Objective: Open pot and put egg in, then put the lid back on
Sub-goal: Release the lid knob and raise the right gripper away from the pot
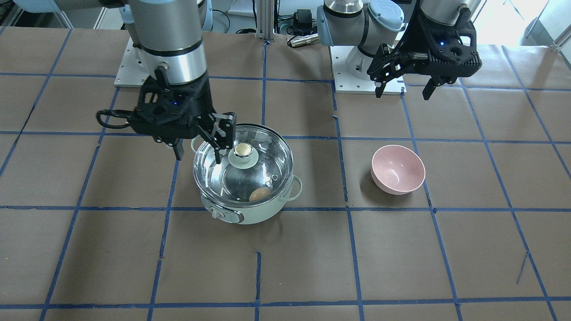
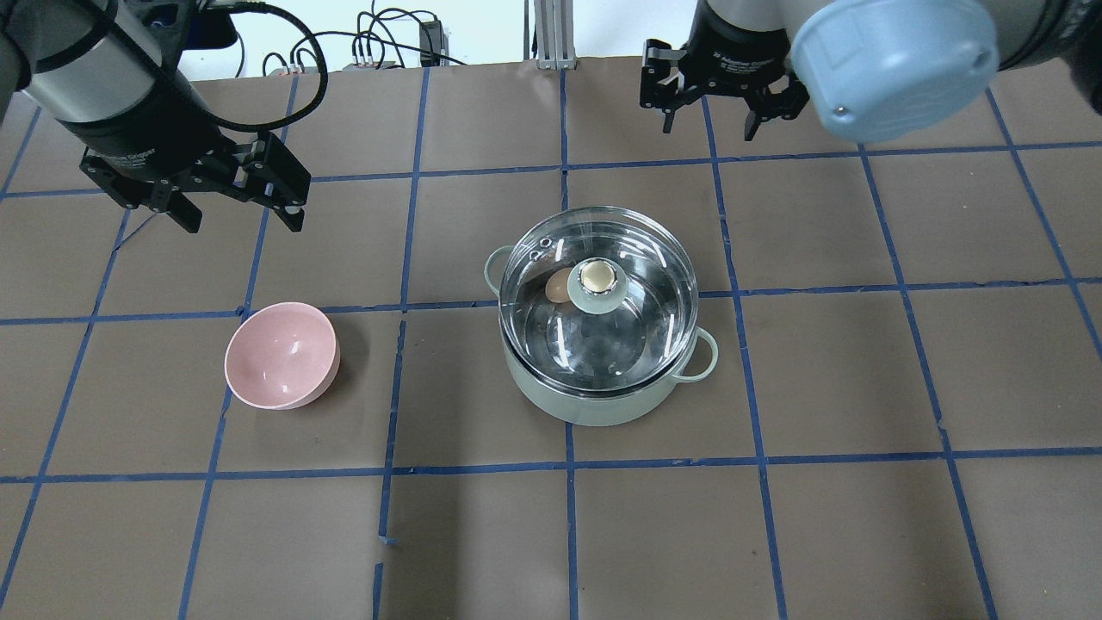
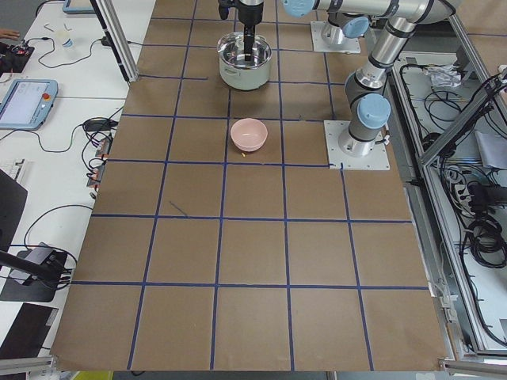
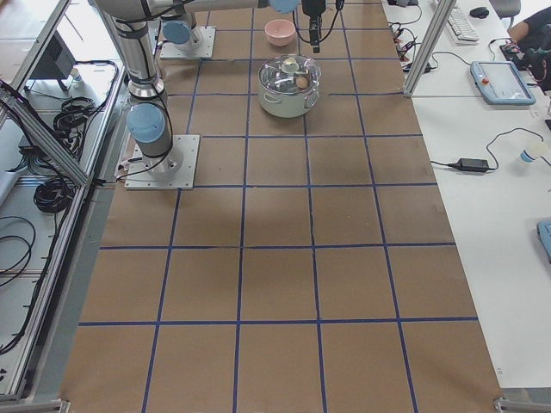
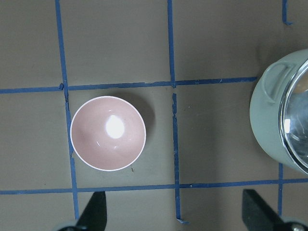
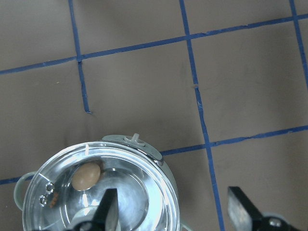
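The brown paper-covered table marked into squares with blue tape [image 2: 861,362] carries the round pale mint-green electric pot with two loop handles [image 2: 603,405] near its middle. The pot is closed by the round clear glass lid [image 2: 641,323], which appears to sit level on the rim, so the cover seems already in place. The right arm's black two-finger gripper [image 1: 198,157] hangs above the pot's edge with its jaws spread wide and nothing between them. It touches neither glass nor knob, which suggests that it has nothing left to hold. The left arm's black two-finger gripper [image 2: 243,220] is likewise wide and empty. It is raised over bare table beyond the shallow pink bowl [image 2: 280,355] and well apart from the pot, a placement that keeps it out of the other arm's way. The bowl stands upright and holds nothing. The small brown-tan oval egg [image 1: 260,194] lies inside the pot on the shiny steel floor, near the wall and under the glass, which is where the task wants it. The rounded gold-tan knob on its pale green base [image 2: 597,277] stands free at the lid's centre, ungrasped. Judged from this, every step looks done.
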You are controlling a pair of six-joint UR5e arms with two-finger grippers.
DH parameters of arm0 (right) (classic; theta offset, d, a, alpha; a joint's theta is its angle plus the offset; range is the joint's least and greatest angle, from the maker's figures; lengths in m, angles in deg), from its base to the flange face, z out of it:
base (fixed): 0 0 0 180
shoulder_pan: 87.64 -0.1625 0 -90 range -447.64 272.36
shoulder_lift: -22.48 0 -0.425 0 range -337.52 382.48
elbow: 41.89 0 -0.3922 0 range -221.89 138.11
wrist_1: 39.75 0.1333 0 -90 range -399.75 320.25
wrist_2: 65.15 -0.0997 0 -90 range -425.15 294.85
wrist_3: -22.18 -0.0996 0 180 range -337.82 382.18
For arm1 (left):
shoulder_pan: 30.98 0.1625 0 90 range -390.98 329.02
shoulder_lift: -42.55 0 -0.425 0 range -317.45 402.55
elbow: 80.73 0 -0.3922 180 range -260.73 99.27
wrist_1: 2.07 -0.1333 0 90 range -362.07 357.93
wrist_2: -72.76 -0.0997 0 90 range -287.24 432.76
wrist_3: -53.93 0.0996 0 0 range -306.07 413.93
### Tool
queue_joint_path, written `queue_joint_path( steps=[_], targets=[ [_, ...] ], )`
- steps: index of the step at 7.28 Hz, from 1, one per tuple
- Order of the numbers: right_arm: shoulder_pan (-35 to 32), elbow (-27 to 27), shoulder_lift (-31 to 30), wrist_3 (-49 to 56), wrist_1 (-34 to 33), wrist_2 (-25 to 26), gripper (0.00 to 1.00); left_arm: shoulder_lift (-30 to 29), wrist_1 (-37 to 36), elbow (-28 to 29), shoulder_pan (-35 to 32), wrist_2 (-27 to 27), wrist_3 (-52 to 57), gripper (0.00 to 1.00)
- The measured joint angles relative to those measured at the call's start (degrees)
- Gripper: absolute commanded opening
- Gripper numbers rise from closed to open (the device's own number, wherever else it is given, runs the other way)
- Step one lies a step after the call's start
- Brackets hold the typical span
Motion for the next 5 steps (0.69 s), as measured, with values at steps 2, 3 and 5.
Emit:
queue_joint_path(
  steps=[2,3,5],
  targets=[
    [2.2,0.0,-0.9,2.9,1.6,0.9,1.00,0.0,0.0,0.0,0.0,-0.1,0.0,1.00],
    [3.3,0.1,-1.2,4.7,1.8,0.9,1.00,0.0,0.0,0.0,0.0,-0.1,0.0,1.00],
    [5.4,0.3,-1.6,10.0,2.3,0.6,1.00,0.0,-0.1,0.0,0.0,-0.1,-0.1,1.00]
  ],
)
